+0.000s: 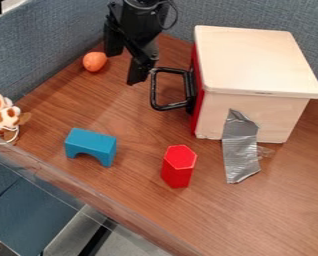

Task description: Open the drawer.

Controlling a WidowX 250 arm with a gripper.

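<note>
The gripper (123, 66) hangs at the top, left of the drawer's black handle (155, 90). Its fingers are spread open with nothing between them, and one fingertip is close to the handle's upper left corner; whether they touch, I cannot tell. A light wooden box (255, 60) on the right holds the drawer, whose red front (199, 100) faces left and sits against the box, with no gap visible. The looped handle sticks out to the left from that front.
Left of the gripper lies an orange object (94, 61). A blue arch block (91, 146) and a red hexagonal block (179, 166) stand nearer the front. A plush toy (5, 116) is at the left edge; grey tape (240, 150) runs down the box's front.
</note>
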